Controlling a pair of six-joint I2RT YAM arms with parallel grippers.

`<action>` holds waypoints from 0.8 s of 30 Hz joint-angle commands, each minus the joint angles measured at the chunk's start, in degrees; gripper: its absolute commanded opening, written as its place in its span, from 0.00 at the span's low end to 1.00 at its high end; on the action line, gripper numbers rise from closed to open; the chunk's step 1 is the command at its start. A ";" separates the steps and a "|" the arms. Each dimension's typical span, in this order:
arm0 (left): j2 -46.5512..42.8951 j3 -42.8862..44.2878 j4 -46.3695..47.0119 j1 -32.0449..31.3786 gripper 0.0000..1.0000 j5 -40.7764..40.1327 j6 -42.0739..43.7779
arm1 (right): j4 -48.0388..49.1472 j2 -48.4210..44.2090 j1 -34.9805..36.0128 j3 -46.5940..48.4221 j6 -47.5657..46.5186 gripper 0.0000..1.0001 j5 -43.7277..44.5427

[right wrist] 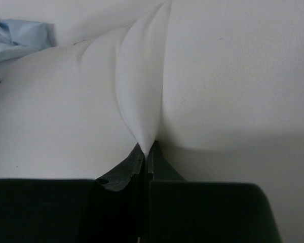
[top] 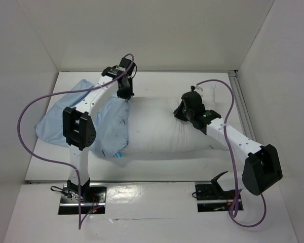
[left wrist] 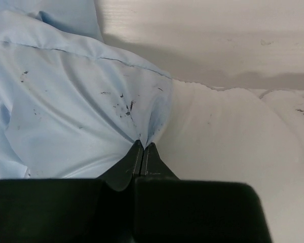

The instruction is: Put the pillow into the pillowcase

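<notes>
Top external view: the pillow [top: 167, 126] lies lengthwise across the tabletop [top: 162, 82]. Its left end is tucked into the mouth of the pillowcase [top: 61, 121], which spreads limp to the left. Only that end looks to be inside; most of the sack lies flat and unfilled. The left end effector [top: 125, 95] is pinched tight on the pillowcase's far hem, and its wrist view shows blue cloth puckered between the tips. The right end effector [top: 185, 112] is clamped on a raised ridge of pillow fabric. Insertion seems to be at an early stage. Next, the 2 arms likely need opposing pulls, sack rightward and pillow leftward, without losing either pinch.
</notes>
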 commanded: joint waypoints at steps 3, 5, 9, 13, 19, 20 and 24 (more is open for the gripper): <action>-0.51 5.47 1.83 -3.04 0.00 6.17 3.22 | -5.06 1.98 3.87 0.20 0.33 0.00 -2.97; -0.51 8.71 1.83 -3.75 0.04 7.94 3.75 | -5.06 1.98 4.66 0.90 0.34 0.00 -2.26; 0.54 12.59 1.83 -4.28 0.18 11.90 4.28 | -5.06 2.50 6.77 1.60 0.86 0.00 -1.65; 1.25 13.12 1.83 -4.28 0.16 11.91 4.28 | -5.06 3.03 7.91 1.60 1.48 0.00 -1.13; 3.19 12.51 1.83 -4.28 0.00 12.95 4.81 | -5.59 2.51 8.44 2.13 2.01 0.00 -0.59; 3.19 12.51 1.83 -4.28 0.00 13.92 4.81 | -5.59 2.50 8.44 2.65 2.53 0.00 -0.59; 4.23 18.28 2.98 -6.83 0.00 20.85 5.33 | -3.05 2.50 8.97 3.36 3.15 0.00 -1.12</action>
